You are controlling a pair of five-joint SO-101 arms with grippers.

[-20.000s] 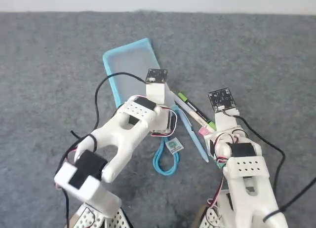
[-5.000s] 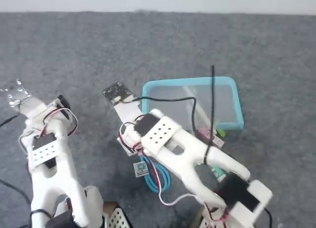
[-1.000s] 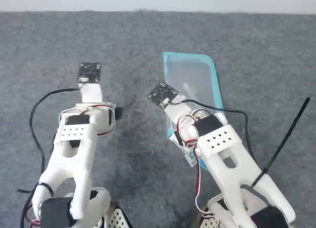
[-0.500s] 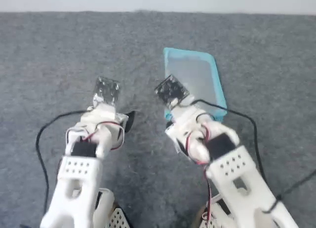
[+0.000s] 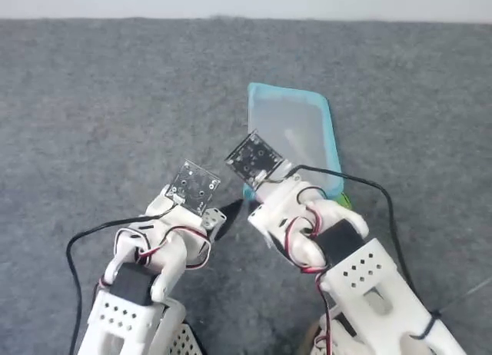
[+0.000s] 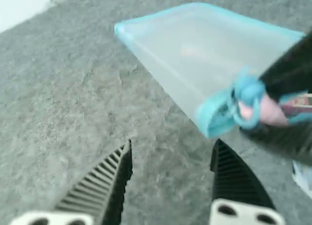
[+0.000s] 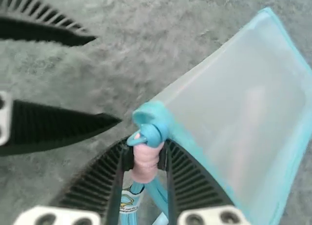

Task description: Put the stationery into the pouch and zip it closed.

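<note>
The translucent pouch (image 5: 292,132) with blue trim has its near left corner held up off the grey mat, with pale shapes showing faintly through it. My right gripper (image 5: 250,200) sits at the pouch's near left corner, shut on the pink zipper pull (image 7: 145,165), which has a blue cord knot (image 7: 152,130) tied to it. My left gripper (image 5: 223,217) hovers just left of that corner, open, with nothing between its fingers. The left wrist view shows the pouch (image 6: 209,54), the pink pull (image 6: 267,112) and my left gripper (image 6: 173,146) low over bare mat.
A grey mat (image 5: 115,101) covers the table, with a pale wall edge at the back. A bit of green (image 5: 344,204) pokes out by the pouch's near right corner. A small paper tag (image 7: 126,203) hangs from the blue cord.
My left arm has swung in from the left toward the pouch's near corner, ending beside the right gripper. My right gripper stays shut on the pull, and the pouch has shifted only slightly.
</note>
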